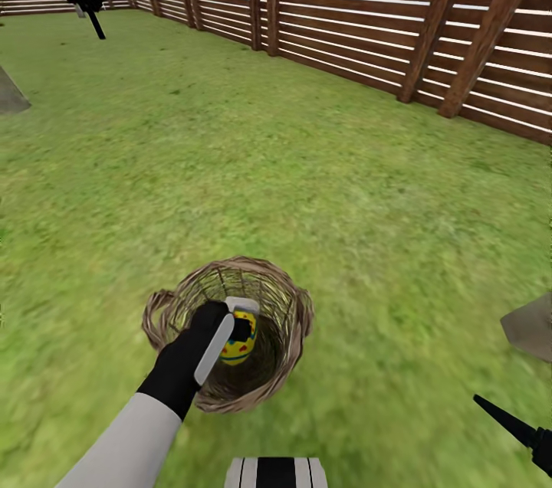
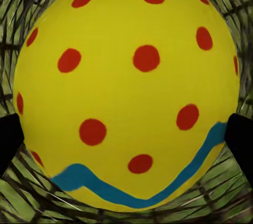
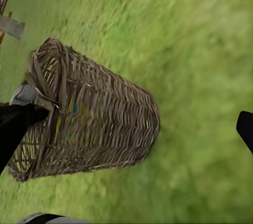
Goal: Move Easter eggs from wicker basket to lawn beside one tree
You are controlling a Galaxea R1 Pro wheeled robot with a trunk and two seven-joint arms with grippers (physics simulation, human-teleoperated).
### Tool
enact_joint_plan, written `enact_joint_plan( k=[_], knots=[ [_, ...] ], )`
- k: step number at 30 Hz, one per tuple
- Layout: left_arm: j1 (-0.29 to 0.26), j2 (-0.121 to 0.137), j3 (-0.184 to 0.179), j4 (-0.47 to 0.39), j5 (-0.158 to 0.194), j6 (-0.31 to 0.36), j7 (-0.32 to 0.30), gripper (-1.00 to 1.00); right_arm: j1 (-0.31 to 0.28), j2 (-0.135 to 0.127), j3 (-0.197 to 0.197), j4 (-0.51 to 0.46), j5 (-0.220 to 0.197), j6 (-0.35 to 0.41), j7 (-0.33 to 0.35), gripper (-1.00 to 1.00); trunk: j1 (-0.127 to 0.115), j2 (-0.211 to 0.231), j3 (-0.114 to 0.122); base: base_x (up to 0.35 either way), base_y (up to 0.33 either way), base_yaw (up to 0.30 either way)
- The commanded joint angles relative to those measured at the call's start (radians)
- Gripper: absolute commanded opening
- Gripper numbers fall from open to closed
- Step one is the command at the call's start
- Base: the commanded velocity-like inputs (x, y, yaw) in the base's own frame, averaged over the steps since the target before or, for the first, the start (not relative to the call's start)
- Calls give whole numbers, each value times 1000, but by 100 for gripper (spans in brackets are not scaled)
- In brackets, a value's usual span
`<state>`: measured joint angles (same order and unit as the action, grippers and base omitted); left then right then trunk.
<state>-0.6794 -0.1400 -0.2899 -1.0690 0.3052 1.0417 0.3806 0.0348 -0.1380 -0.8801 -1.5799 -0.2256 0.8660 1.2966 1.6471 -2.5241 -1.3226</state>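
One yellow Easter egg [image 1: 239, 338] with red dots and blue zigzag sits gripped in the left gripper [image 1: 239, 319] inside the round brown wicker basket [image 1: 295, 312], at 6 o'clock on the green lawn [image 1: 322, 189]. Right gripper [image 3: 132, 129] jaws wide, empty.

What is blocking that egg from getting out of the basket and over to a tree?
Little that shows. The left gripper is inside the wicker basket with its fingers on either side of an egg; only the basket's wall and rim surround it. Beyond lies open lawn. Pale shapes that may be tree trunks show only in part here.
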Motion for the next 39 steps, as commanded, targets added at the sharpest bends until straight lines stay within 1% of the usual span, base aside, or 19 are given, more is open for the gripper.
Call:
enact_joint_plan(
  k=[1,5,17,33,39],
  knots=[
    [0,0,0,-14,11,5,10,-100,0,0,0,0,-5,7,0,100,-1,0,3,-92,0,0],
    [0,-1,0,-35,11,5,13,-100,0,-1,0,0,-5,7,0,100,-2,1,19,-63,0,0],
    [0,-1,0,-39,11,5,15,-100,0,-3,0,0,-6,7,0,100,-8,4,65,-93,0,0],
    [0,-1,-1,-47,11,5,15,-100,0,0,1,-1,-6,7,0,100,-15,7,127,-159,0,0],
    [0,-1,-2,-59,11,5,17,-100,0,0,1,-1,-6,7,0,100,-18,9,150,-39,0,0]
  ],
)
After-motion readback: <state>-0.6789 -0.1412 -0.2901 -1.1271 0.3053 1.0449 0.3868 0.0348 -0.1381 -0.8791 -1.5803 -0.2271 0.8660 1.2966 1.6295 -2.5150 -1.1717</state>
